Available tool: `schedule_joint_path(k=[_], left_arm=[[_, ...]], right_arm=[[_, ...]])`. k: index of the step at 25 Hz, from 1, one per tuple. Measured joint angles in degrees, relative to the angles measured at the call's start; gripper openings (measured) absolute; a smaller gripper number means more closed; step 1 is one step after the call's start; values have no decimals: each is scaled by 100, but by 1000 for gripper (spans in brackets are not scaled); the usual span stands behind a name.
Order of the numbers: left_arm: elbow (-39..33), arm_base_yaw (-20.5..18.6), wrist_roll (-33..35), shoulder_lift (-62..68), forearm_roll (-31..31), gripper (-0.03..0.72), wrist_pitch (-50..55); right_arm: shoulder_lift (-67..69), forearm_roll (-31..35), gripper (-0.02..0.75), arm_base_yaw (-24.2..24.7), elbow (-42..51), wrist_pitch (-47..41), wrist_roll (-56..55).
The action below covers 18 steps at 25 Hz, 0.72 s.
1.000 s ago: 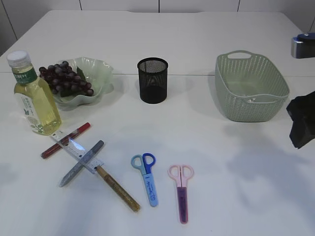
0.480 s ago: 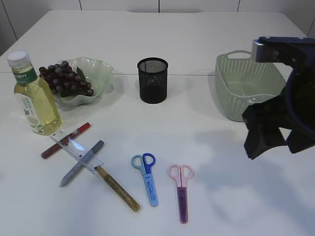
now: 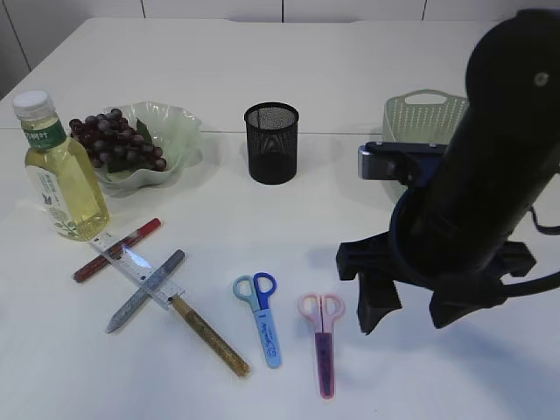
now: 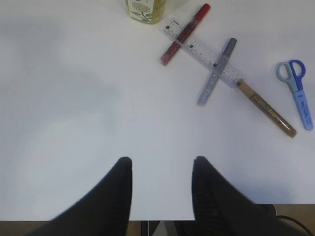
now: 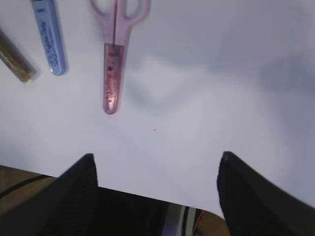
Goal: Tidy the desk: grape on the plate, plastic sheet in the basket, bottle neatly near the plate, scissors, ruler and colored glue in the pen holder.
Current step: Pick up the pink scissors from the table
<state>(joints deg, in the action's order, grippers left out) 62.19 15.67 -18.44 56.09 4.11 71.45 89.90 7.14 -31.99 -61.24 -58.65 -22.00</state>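
Your right end effector [image 3: 418, 317] hangs wide open and empty over the bench [image 3: 367, 61], probably lining up on the pink scissors [image 3: 322, 337] just left of its tips; the pen holder [image 3: 271, 143] sits well beyond it; your left end effector [image 4: 161, 172] is half-open, holding nothing, with ruler [image 4: 203, 50] ahead to its right.

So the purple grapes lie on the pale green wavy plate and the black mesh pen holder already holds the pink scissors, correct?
Not quite. The purple grapes do lie on the pale green wavy plate, but the black mesh pen holder holds nothing visible; the pink scissors lie flat on the white table, as the exterior view shows.
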Motion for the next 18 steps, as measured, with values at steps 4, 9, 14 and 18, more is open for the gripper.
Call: schedule_joint_path(k=[4,9,14,18], left_arm=[[0,0,9,0,0,292,5],[0,0,130,0,0,290,5],[0,0,235,0,0,290,5],[0,0,306,0,11,290,5]], right_arm=[[238,325,583,-47,0,38,-13],[263,327,583,-47,-9,258,-34],[331,363,583,-47,-9,677,-279],[651,363,583,-47,-44,727,-321]])
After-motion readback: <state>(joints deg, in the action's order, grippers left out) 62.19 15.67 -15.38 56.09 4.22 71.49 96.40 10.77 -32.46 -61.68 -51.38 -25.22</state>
